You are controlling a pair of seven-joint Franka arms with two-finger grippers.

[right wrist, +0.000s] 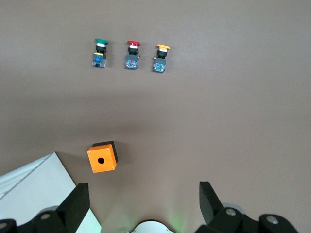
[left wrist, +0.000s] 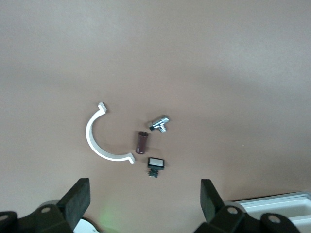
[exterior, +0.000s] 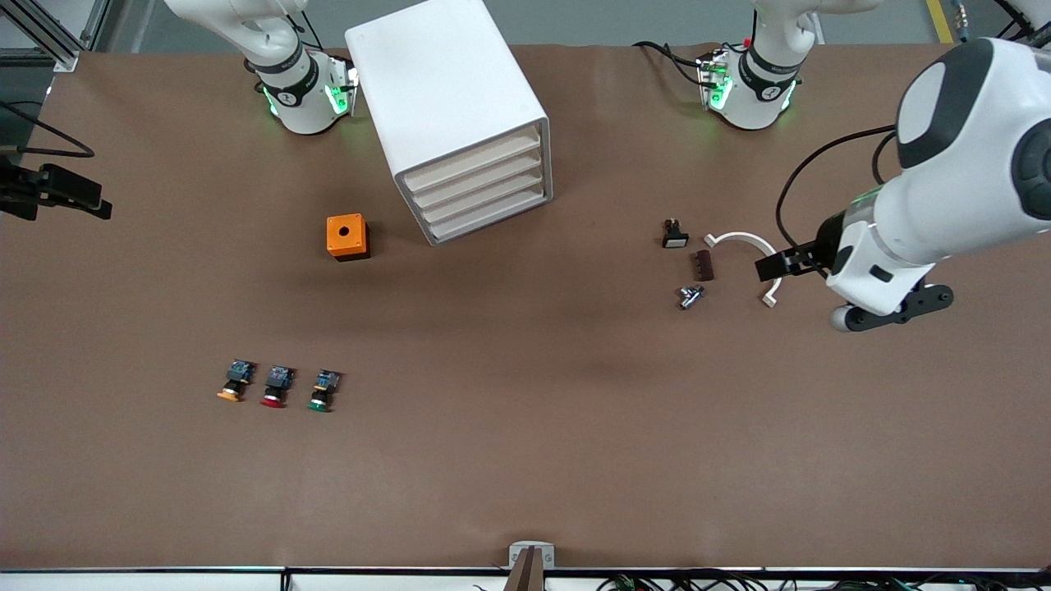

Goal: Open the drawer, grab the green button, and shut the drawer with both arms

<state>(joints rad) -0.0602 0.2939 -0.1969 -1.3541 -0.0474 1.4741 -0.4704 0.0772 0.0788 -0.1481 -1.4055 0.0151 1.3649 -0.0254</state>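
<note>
Nothing's started: drawer point(exterior: 484, 182) closed, green button point(exterior: 321, 392) untouched. Left gripper point(left wrist: 143, 196) over the small parts and right gripper point(right wrist: 143, 199) near the cabinet point(exterior: 447, 107) both hang with fingers apart. Next up, I'd guess one has to reach the drawer front.

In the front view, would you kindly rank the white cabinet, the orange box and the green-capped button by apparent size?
1. White cabinet, by far the largest.
2. Orange box.
3. Green-capped button, smallest, although it lies nearest the camera.

no text, label, brand or number can be read on anything here.
</note>
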